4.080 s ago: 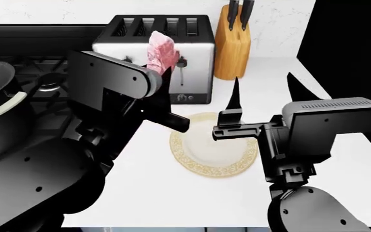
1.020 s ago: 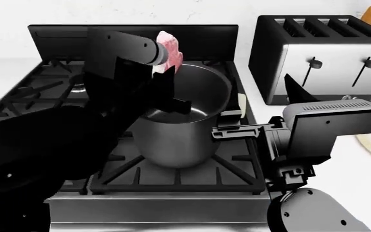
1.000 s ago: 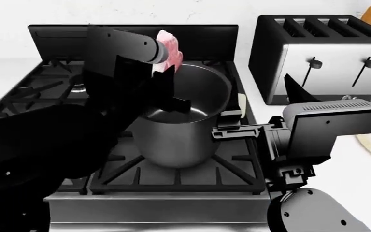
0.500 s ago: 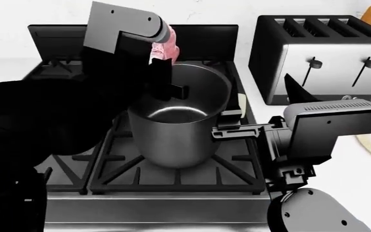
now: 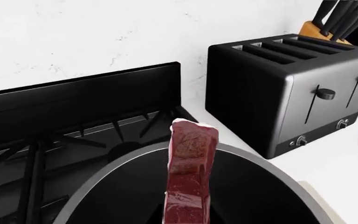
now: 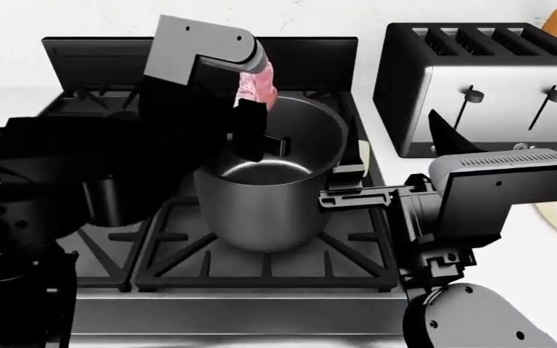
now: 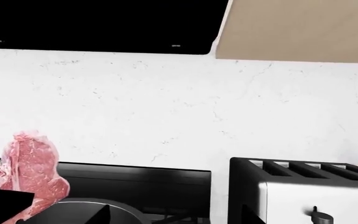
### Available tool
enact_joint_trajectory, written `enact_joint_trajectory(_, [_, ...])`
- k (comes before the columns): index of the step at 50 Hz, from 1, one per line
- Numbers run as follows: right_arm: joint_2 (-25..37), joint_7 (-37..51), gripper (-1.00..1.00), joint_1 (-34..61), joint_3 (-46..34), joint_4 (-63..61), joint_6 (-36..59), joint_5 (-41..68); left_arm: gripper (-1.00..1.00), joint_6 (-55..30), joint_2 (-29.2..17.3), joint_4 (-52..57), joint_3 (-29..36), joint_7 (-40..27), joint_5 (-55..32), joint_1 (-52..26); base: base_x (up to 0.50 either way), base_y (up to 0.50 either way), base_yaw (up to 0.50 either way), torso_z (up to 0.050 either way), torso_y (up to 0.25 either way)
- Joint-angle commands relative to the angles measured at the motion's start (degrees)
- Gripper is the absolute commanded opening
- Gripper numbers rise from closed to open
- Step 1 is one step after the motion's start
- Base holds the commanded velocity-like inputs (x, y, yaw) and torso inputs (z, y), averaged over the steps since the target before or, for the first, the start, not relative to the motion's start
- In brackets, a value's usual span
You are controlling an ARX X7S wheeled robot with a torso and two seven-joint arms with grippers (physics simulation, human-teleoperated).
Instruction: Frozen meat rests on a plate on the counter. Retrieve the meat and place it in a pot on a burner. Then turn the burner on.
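With the left gripper (image 6: 252, 109) clamped on the frozen meat (image 6: 256, 82) above the pot (image 6: 270, 177) at frame centre, I'd lower before releasing (right gripper (image 6: 394, 156) idle, apparently open)

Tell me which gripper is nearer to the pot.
Left. The left gripper holds the frozen meat right above the pot opening, while the right gripper sits empty beside the pot's outer wall, just off its right.

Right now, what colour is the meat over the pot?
Pink and reddish; the frozen meat shows best in the right wrist view.
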Motion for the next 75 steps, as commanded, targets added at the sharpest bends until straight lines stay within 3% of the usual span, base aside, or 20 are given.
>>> enact_joint_trajectory(1, [0.2, 0.1, 1.00, 0.0, -0.1, -0.1, -0.1, 0.2, -1.00, 0.0, 0.1, -2.0, 0.3, -0.6, -0.8, -0.5, 0.00, 0.00, 0.00, 0.000, 0.000])
enact_joint_trajectory(73, [1.1, 1.4, 1.00, 0.2, 0.0, -0.7, -0.2, 1.8, -1.00, 4.9, -1.7, -6.7, 6.4, 4.3, 2.1, 2.6, 0.00, 0.00, 0.00, 0.000, 0.000])
enact_joint_trajectory(74, [1.1, 1.4, 1.00, 0.2, 0.0, -0.8, -0.2, 1.8, 1.00, 5.0, -1.8, -6.5, 6.6, 4.4, 2.4, 2.5, 0.00, 0.00, -0.01, 0.000, 0.000])
enact_joint_trajectory(75, [1.1, 1.4, 1.00, 0.2, 0.0, -0.8, -0.2, 1.8, 1.00, 5.0, -1.8, -6.4, 6.7, 4.2, 2.5, 2.4, 0.02, 0.00, -0.01, 0.000, 0.000])
